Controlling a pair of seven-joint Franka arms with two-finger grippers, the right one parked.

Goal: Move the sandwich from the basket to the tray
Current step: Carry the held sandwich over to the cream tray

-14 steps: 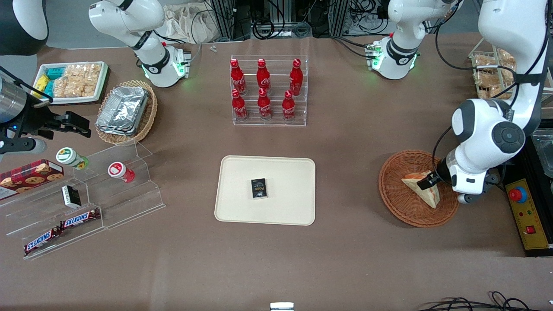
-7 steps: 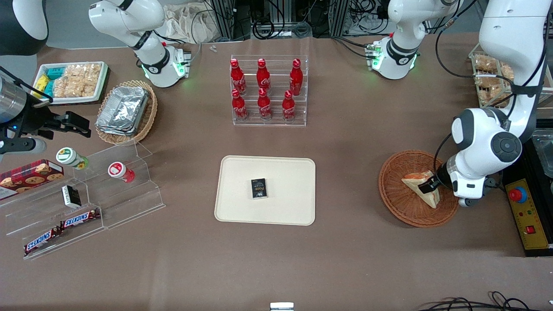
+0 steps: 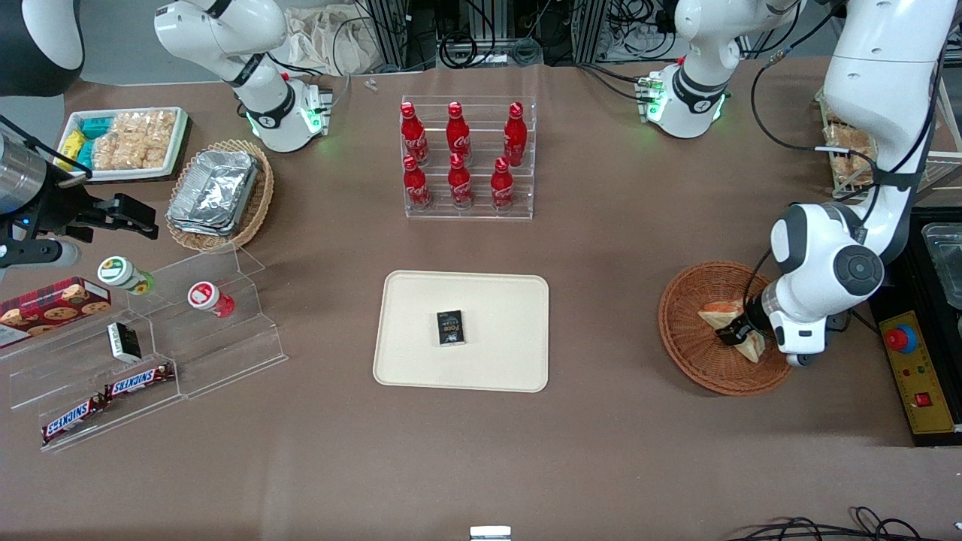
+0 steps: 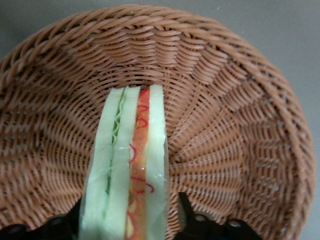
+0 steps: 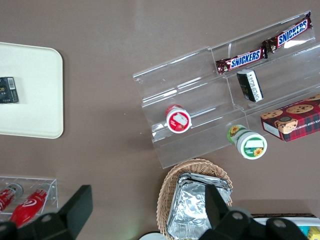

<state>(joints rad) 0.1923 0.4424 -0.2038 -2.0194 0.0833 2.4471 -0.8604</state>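
The sandwich (image 3: 718,314), a wedge of pale bread with red-orange and green filling, stands on edge in the reddish-brown wicker basket (image 3: 691,353) toward the working arm's end of the table. My gripper (image 3: 733,331) is down in the basket, open, straddling the sandwich. In the left wrist view the sandwich (image 4: 132,165) runs between the black fingers (image 4: 186,212), with a small gap showing beside one finger; the other is mostly hidden by the bread. The basket (image 4: 240,125) weave fills that view. The cream tray (image 3: 488,361) lies at the table's middle.
A small black packet (image 3: 450,328) lies on the tray. An acrylic rack of red bottles (image 3: 466,158) stands farther from the front camera than the tray. A yellow control box (image 3: 921,376) sits beside the basket. Acrylic snack shelves (image 3: 150,338) stand toward the parked arm's end.
The working arm's wrist has shifted toward the tray and the gripper has sunk lower over the sandwich. The sandwich stays in the basket.
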